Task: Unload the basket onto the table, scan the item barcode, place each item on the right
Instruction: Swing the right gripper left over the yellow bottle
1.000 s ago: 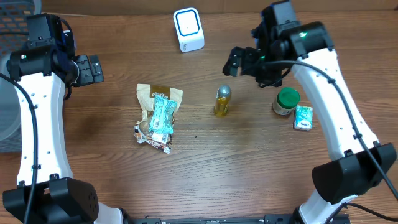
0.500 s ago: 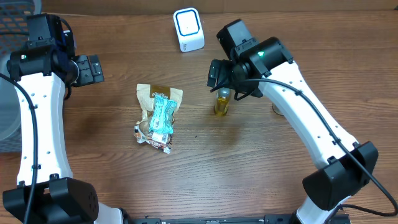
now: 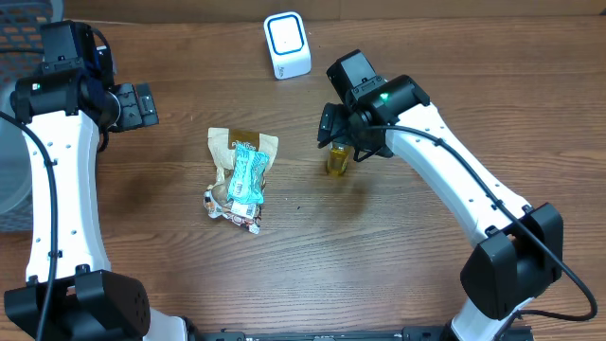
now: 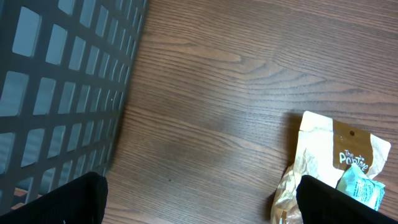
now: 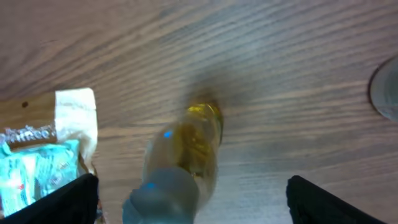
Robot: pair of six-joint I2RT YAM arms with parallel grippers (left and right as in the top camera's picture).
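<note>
- Hovering my right gripper (image 3: 333, 128) over the standing yellow bottle (image 3: 338, 161) at the centre of the overhead frame; jaws apart, bottle between them, nothing clamped.
- Left gripper (image 3: 144, 104), upper left: fingers spread, empty.
- Progress: bottle not grasped, nothing yet shown to the scanner (image 3: 287, 44) at top centre. Grasp, lift and present remain.
- Room: bare table (image 3: 379, 246) from bottle to scanner; snack bags (image 3: 241, 175) lie left, apart.

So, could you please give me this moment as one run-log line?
right gripper: open over yellow bottle, no grip | left gripper: open, empty, near basket | white scanner: unused
</note>
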